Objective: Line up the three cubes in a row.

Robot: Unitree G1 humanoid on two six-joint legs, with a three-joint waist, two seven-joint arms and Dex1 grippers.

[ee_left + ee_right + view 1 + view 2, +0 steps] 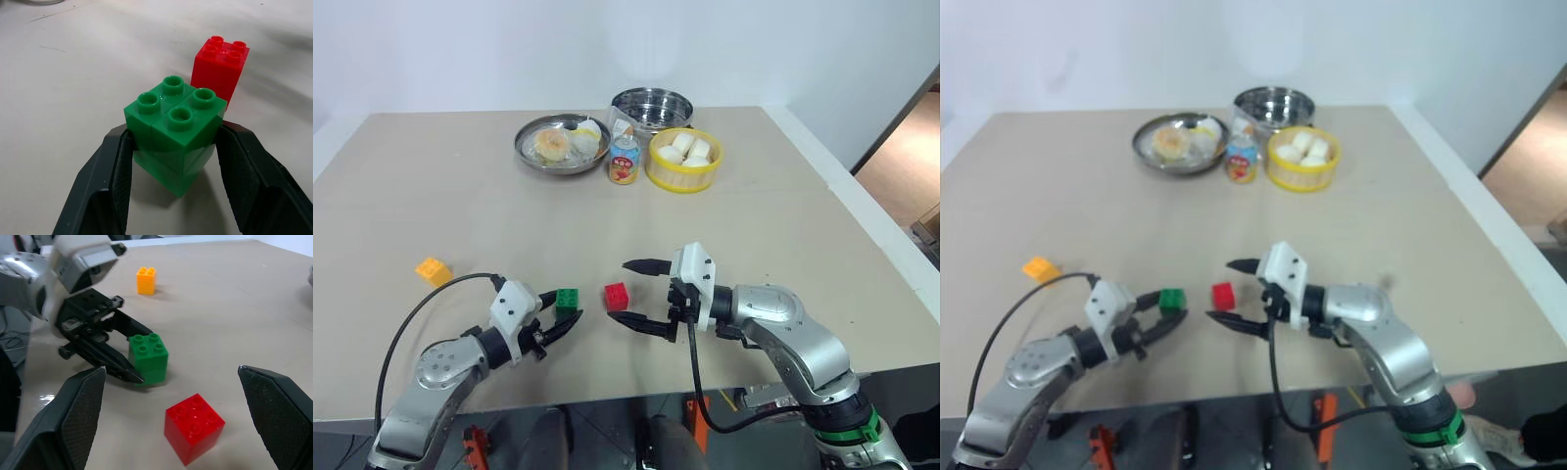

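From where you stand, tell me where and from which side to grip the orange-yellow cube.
Grip the orange-yellow cube on two opposite flat side walls, below the studs, coming from above or from the near edge. It stands upright, studs up, alone on the table, far to the left of the green cube, so every side is free. The left hand is nearest but is shut on the green cube; it would probably have to release first.

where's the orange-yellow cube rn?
On the table's left side in the head views, the orange-yellow cube sits alone, well left of the green cube and red cube.
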